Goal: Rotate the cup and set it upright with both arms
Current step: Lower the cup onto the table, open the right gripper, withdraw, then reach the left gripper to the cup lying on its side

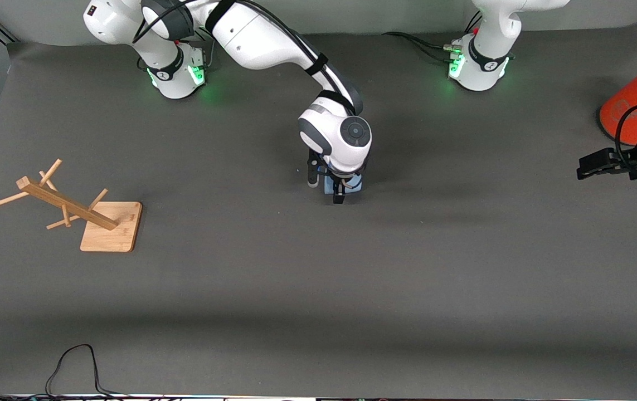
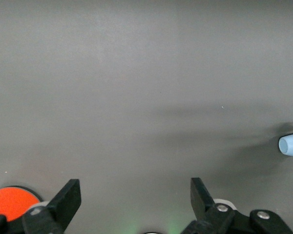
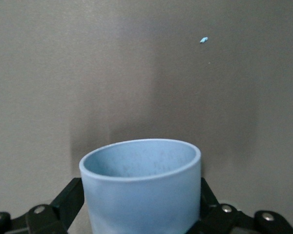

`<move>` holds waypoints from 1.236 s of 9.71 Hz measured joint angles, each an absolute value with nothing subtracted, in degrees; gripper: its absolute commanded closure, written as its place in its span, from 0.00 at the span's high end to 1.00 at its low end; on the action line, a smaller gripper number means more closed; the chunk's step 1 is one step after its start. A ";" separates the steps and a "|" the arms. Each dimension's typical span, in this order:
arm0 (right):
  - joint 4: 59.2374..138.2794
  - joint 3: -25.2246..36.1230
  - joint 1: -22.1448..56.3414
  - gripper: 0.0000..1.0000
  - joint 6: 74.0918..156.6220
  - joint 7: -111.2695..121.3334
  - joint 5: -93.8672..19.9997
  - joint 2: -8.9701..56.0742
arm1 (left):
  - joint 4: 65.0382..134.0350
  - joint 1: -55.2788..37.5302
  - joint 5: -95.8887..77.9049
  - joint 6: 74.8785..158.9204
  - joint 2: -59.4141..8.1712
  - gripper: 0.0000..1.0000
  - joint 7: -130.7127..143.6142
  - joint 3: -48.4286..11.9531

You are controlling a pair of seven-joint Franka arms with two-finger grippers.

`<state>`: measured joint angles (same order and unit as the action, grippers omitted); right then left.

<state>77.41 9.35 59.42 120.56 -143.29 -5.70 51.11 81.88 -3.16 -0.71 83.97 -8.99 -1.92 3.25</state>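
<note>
table (image 1: 351,289): dark grey mat | wooden rack (image 1: 73,209) | orange cylinder (image 1: 633,108)

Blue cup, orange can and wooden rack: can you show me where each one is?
blue cup (image 3: 141,187): right wrist view, on its side wall below the rim.
orange can (image 1: 633,114): front view, on its orange side.
wooden rack (image 1: 115,234): front view, on its flat base.

The front view looks down from high across the table (image 1: 318,289), facing both arm bases. The right wrist view sits close above the cup (image 3: 141,187), looking over its rim at the table. The left wrist view looks along the tabletop and catches the same cup (image 2: 292,145) at its edge.
</note>
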 measured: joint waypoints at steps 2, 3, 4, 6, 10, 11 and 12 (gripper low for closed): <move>75.46 9.70 59.30 1.00 119.21 -143.29 -5.69 50.26 | 81.86 -4.28 -0.72 84.07 -8.97 1.00 -1.63 3.17; 74.25 9.82 59.17 1.00 116.89 -143.23 -5.66 49.37 | 81.79 -5.40 -0.72 84.09 -8.93 1.00 -0.70 3.12; 73.13 9.93 59.12 1.00 114.34 -143.10 -5.66 48.09 | 81.71 -6.43 -0.71 84.09 -8.83 1.00 0.21 3.08; 72.03 10.01 59.05 1.00 108.07 -141.00 -5.63 43.85 | 81.59 -7.19 -0.71 84.09 -8.63 1.00 0.77 2.98; 71.82 10.29 54.77 1.00 90.72 -116.28 -5.62 32.04 | 81.79 -7.69 -0.61 84.45 -9.08 1.00 8.69 -1.82; 72.06 10.56 53.27 1.00 87.38 -107.08 -5.48 29.53 | 81.91 -8.76 0.32 85.26 -9.52 1.00 12.96 -3.98; 72.76 11.90 52.61 1.00 85.66 -98.09 -5.30 27.23 | 81.94 -11.00 1.86 85.77 -10.02 1.00 17.52 -5.49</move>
